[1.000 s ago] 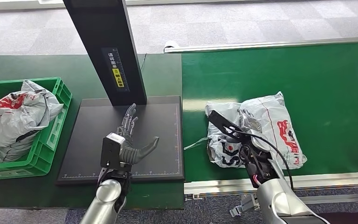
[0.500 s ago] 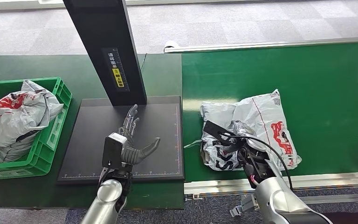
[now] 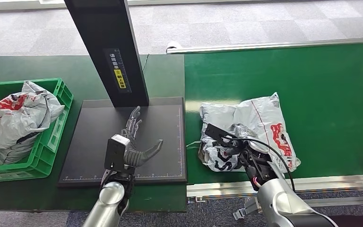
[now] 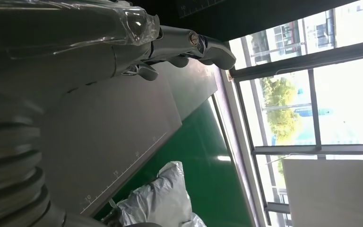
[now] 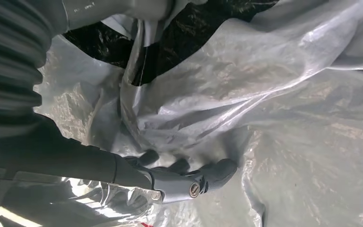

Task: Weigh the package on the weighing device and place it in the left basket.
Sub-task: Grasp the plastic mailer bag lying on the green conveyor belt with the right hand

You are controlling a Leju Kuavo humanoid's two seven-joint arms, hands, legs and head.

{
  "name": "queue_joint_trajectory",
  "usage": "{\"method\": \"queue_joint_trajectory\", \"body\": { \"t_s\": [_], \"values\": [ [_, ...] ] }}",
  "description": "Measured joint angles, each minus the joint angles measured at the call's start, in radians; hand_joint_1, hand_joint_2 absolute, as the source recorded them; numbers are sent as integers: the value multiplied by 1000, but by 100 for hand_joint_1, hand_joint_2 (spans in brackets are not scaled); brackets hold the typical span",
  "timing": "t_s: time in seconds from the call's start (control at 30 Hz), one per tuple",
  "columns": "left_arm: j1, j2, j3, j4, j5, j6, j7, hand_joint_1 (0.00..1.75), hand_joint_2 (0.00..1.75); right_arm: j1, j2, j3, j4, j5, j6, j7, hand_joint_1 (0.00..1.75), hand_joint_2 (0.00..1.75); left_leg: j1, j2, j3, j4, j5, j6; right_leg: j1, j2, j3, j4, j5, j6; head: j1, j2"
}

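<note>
- The package (image 3: 253,127), a crumpled grey plastic mailer with red print, is seen lying on the green conveyor belt (image 3: 331,90), near its left edge and front rail, just beside the black weighing plate (image 3: 94,137).
- The right hand (image 3: 238,146) is pressed onto the package's near left part, with fingers (image 5: 203,177) still open on the plastic; the package is not yet gripped.
- The left hand (image 3: 132,144) is held above the weighing plate with fingers spread apart and nothing in it.
- A green basket (image 3: 56,135) is placed at the worktop's left edge, filled with other grey bags (image 3: 16,116).
- A black post (image 3: 106,47) is mounted at the plate's rear edge.
</note>
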Motion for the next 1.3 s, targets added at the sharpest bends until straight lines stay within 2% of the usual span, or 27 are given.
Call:
{"method": "queue_joint_trajectory", "body": {
  "t_s": [0.57,1.0,1.07,1.2,1.3],
  "values": [
    [-6,-4,13,7,-2,-2,1,0,175,-10,7,0,14,8,71,-63,175,175,0,0,0,0,0,0,0,0,0,0,0,0,0,0],
    [-6,-4,14,7,-4,1,-1,0,175,-9,15,0,14,4,76,-88,175,175,0,0,0,0,0,0,0,0,0,0,0,0,0,0],
    [-4,-4,16,3,-31,50,-20,0,175,-7,16,0,12,-11,58,-120,175,175,0,0,0,0,0,0,0,0,0,0,0,0,0,0],
    [17,-9,29,-56,-139,324,-112,0,175,11,22,-16,-40,-101,-66,-214,175,175,0,0,0,0,0,0,0,0,0,0,0,0,0,0],
    [45,-11,41,-113,-110,411,-147,0,175,30,38,-50,-132,-222,-177,-309,175,175,0,0,0,0,0,0,0,0,0,0,0,0,0,0]
  ]
}}
